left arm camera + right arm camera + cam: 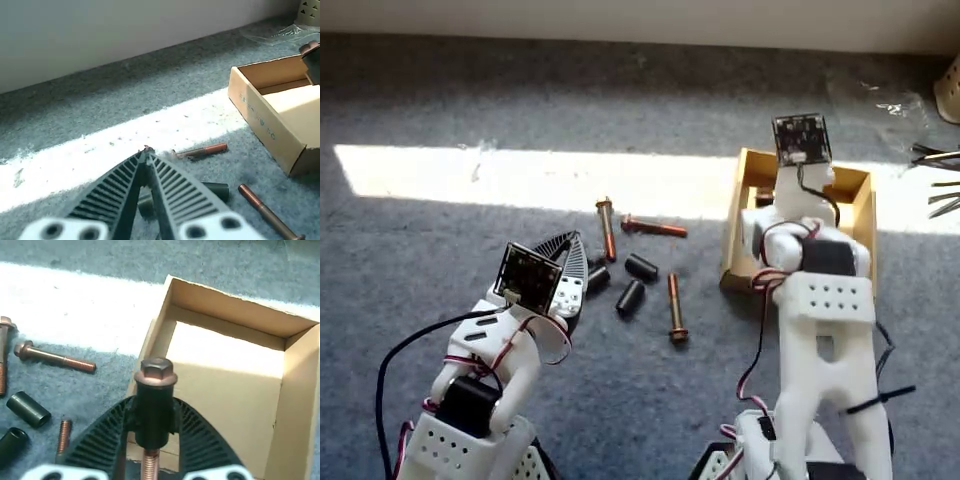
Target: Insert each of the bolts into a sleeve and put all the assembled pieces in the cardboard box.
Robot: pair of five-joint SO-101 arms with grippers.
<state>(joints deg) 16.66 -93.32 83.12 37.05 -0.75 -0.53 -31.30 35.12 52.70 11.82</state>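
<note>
"Between the right gripper's (152, 410) jaws, what is listed?"
"Item 1: assembled piece (156, 385), a bolt through a sleeve, clamped upright with the head up. Just beyond the tips: cardboard box (220, 305), its near wall seemingly under the piece."
"Handling note?"
"Carry it forward past that wall until the box floor lies beneath, lower, then release. Let go here and it would likely strike the rim."
"By the left gripper (145, 161)?"
"Jaws together, holding nothing. Ahead of its tips: 3 loose bolts (674, 307) and 3 sleeves (641, 267), unpaired."
</note>
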